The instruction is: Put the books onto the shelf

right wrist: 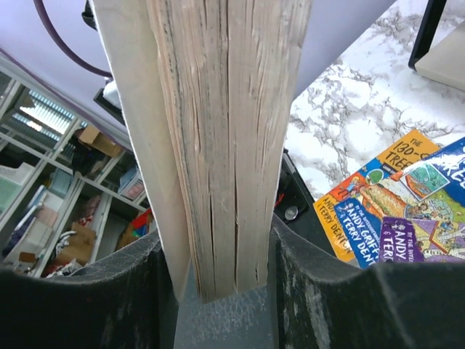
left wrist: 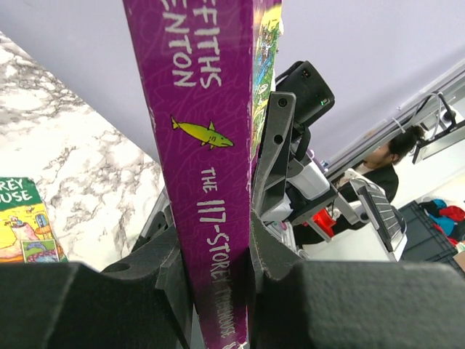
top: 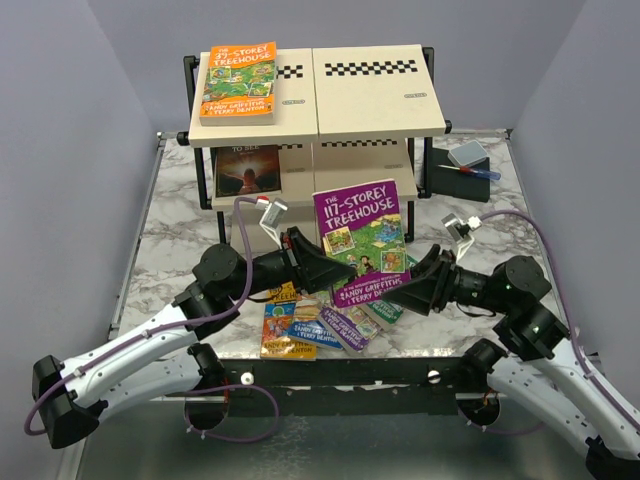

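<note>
Shelf (top: 370, 100) at the far edge of the table (top: 180, 230), three tiers, wide boards. Already loaded with an orange book (top: 238, 82) flat on the left end of the top tier and a dark book (top: 248, 170) on the left of the middle tier.

Purple book (top: 360, 235) raised above the middle of the table, just in front of the shelf. Front cover turned up and toward the near edge, long axis leaning from the near edge toward the shelf, title end farthest. Spine on the left, page edge on the right. Probably held from both sides to steady a thick paperback and square it up for a tier.

Loose pile of books (top: 320, 325) lying flat and overlapping by the near edge, underneath the held one, not yet shelved.

Left gripper (top: 312, 260) narrow, clamped on the spine low down. Right gripper (top: 425, 272) set with jaws either side of the page edge; firm pinch or mere bracketing, cannot tell.
</note>
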Robot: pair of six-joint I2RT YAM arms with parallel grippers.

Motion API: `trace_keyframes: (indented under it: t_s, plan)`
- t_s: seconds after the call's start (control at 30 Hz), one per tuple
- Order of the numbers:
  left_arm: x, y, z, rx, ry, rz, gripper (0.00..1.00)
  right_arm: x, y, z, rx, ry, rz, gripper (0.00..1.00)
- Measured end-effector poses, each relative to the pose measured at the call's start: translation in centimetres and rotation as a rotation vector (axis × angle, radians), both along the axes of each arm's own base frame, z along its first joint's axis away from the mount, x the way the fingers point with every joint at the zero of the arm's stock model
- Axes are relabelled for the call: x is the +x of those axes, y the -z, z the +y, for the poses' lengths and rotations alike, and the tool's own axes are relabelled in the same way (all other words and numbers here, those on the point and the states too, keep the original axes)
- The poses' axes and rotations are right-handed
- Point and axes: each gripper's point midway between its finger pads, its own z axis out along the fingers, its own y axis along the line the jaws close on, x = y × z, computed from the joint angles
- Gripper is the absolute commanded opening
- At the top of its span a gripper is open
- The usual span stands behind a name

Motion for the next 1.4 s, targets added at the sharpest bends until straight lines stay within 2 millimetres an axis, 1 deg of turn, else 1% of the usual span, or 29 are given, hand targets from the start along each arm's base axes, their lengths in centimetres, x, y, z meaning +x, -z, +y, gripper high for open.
trace_keyframes:
  t_s: [0.33,0.47,0.53,0.63,0.67,0.7,0.77,0.8,0.93,1.17,1.2,1.3,1.4]
  plan:
    - [0.3,-0.6,0.3,-0.001,-0.028,-0.033,0.0,0.7,-0.9,-0.3,0.075,0.06,-0.009,0.46]
    - [0.2,-1.0,0.6,-0.004,-0.035,-0.044,0.0,0.9,-1.6,-0.4,0.108,0.075,-0.015,0.46]
    - [0.1,-1.2,0.7,-0.009,-0.038,-0.048,0.0,1.0,-2.0,-0.4,0.127,0.08,-0.02,0.44]
    - [0.1,-1.3,0.9,-0.011,-0.043,-0.049,0.0,1.2,-2.1,-0.4,0.15,0.085,-0.016,0.37]
    - [0.2,-1.3,0.9,-0.011,-0.046,-0.048,0.0,1.2,-2.1,-0.3,0.155,0.085,-0.013,0.33]
    - [0.2,-1.3,0.9,-0.012,-0.049,-0.048,0.0,1.3,-2.1,-0.3,0.16,0.084,-0.009,0.25]
    - [0.3,-1.4,1.0,-0.014,-0.054,-0.047,0.0,1.4,-2.2,-0.2,0.167,0.082,-0.006,0.03]
    - [0.3,-1.4,1.0,-0.016,-0.055,-0.048,0.0,1.4,-2.2,-0.2,0.17,0.081,-0.004,0.01]
    - [0.2,-1.6,1.3,-0.02,-0.064,-0.044,0.01,1.6,-2.5,0.0,0.177,0.081,-0.011,0.0]
    - [0.5,-1.3,1.6,-0.008,-0.087,-0.033,0.29,1.9,-2.2,0.0,0.17,0.09,-0.002,0.0]
    - [0.5,-1.1,1.7,-0.001,-0.093,-0.026,0.32,1.9,-2.2,0.0,0.168,0.094,-0.001,0.0]
    - [0.8,-0.3,1.9,0.032,-0.121,-0.014,0.45,2.0,-1.8,0.0,0.148,0.101,0.007,0.0]
    - [1.9,0.6,2.6,0.073,-0.192,-0.006,0.53,2.1,-1.6,-0.1,0.119,0.113,0.016,0.0]
